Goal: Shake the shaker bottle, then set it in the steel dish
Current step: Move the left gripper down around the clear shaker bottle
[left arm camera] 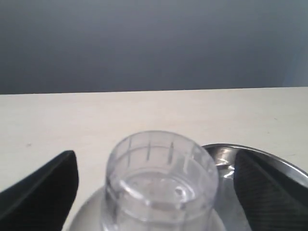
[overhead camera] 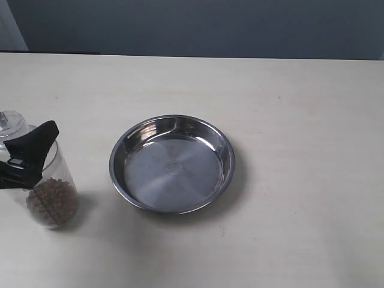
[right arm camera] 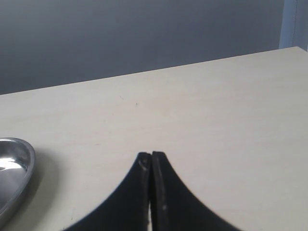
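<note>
The shaker bottle [overhead camera: 51,195] stands at the table's left edge, clear with brown pellets at its bottom and a small round cap [left arm camera: 161,175]. My left gripper [overhead camera: 27,157] straddles its body just under the dome, one black finger [left arm camera: 45,190] on either side, open around it. The steel dish [overhead camera: 172,163] lies empty mid-table, just right of the bottle; its rim [left arm camera: 262,156] shows behind the other left finger. My right gripper [right arm camera: 151,155] is shut on nothing, over bare table right of the dish [right arm camera: 12,168]. It is out of the exterior view.
The pale table [overhead camera: 300,120] stretches wide to the right and behind the dish. A dark wall [overhead camera: 198,24] runs along its far edge. Nothing else lies on it.
</note>
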Controlling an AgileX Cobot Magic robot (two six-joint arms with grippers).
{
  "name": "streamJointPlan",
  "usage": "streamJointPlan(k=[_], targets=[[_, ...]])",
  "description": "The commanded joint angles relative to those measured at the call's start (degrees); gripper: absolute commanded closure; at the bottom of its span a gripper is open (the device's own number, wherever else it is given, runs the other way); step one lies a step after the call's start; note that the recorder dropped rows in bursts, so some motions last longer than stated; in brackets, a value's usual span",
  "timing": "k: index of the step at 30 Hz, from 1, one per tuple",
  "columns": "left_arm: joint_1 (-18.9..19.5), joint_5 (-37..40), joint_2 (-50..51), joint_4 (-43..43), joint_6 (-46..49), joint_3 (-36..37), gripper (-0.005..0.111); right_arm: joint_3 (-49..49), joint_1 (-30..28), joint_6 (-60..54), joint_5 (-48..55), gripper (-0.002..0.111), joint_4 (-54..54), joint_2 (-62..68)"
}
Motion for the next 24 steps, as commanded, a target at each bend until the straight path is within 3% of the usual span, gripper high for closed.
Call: streamJointPlan(k=[1,20,24], targets=[[0.05,-1.38,2.94,-0.95,0.34,0.17,0.025,0.07,-0.18,0.0,-0.38,0.109,-0.08,-0.19],[0.05,7.39,4.02,-0.09,-2.52,0.33,0.025,0.07,-0.18,0.0,-0.38,0.109,-0.08,-0.19],[0.05,4.27,3.75,0.34,-2.41,0.56,0.025,0.07,-0.18,0.0,-0.38,0.109,-0.08,-0.19]])
